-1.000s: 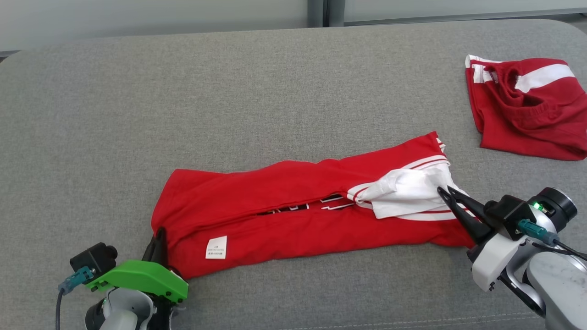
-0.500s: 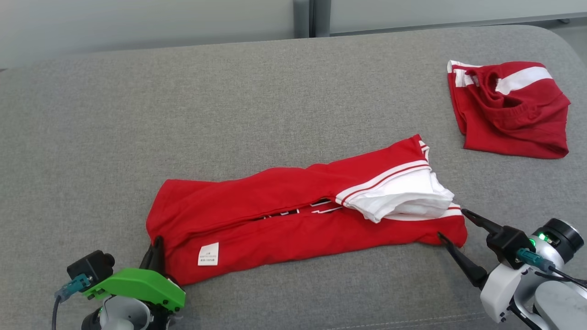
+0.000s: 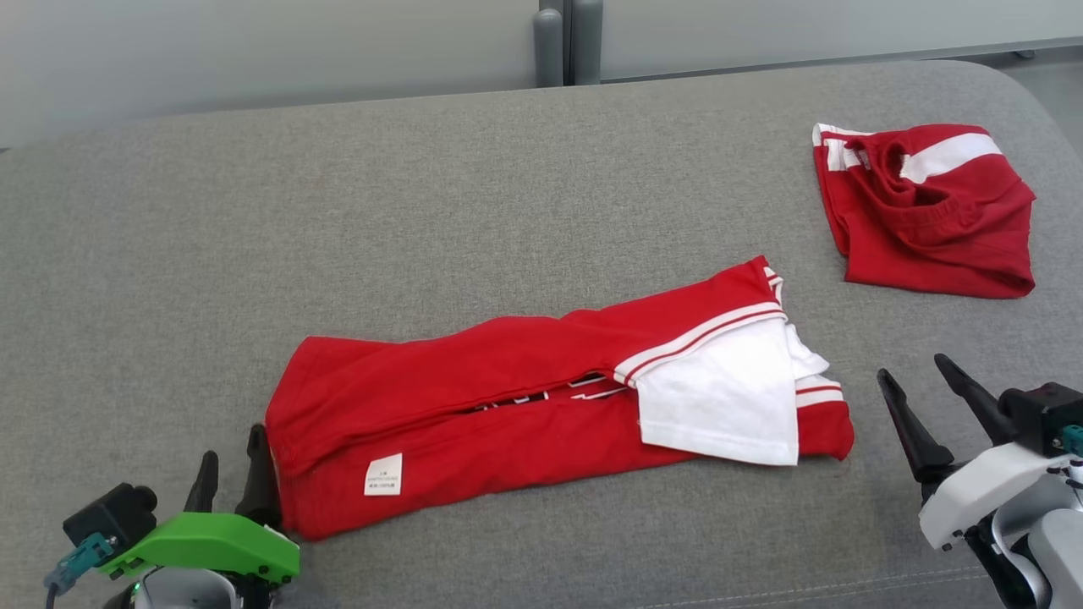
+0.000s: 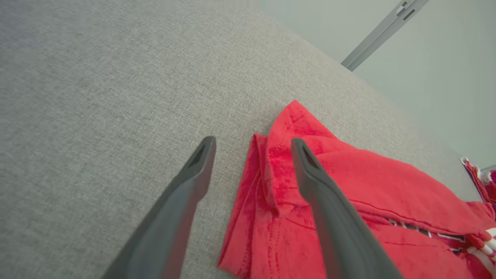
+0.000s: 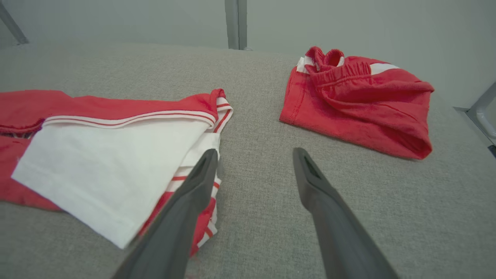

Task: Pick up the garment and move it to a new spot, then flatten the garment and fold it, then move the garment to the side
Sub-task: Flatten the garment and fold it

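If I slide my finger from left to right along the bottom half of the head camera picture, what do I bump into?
Left gripper → red shirt, first its label, then its white flap → right gripper.

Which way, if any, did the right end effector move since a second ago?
Yes. Right end effector backed rightward off the white sleeve of the shirt, over bare cushion beside it, now open.
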Available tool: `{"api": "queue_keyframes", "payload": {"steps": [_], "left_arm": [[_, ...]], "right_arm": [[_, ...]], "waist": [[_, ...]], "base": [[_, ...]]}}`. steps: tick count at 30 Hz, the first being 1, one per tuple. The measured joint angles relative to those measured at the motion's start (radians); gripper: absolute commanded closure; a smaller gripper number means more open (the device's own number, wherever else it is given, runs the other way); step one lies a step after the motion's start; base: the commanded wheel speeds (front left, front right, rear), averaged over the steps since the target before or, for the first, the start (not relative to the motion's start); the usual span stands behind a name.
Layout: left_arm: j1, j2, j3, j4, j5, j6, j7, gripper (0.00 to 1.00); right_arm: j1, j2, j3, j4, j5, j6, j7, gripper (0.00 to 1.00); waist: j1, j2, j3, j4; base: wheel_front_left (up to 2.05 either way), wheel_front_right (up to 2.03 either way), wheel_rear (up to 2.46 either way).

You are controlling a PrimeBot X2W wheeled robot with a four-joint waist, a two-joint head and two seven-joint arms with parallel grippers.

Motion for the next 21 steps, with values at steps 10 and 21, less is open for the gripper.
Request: {"api": "queue_keyframes", "payload": {"steps": [10,21], "left_arm": [[-0.004,-0.008,-0.028,-0.082,0.067,0.008,-0.019,0.0],[-0.007,-0.03,-0.039,-0.152,0.097,0.009,-0.031,0.0]], "right_arm": [[-0.015,0.052,-0.039,0.141,0.182,0.023,0.064,0.0],[-0.125,0.082,-0.063,0.226,0.331,0.029,0.262,0.0]], "waist": [[0.0,0.0,-0.019,0.039],[0.0,0.0,-0.027,0.133]], "base": [[0.0,0.0,0.0],[0.0,0.0,0.0]]}}
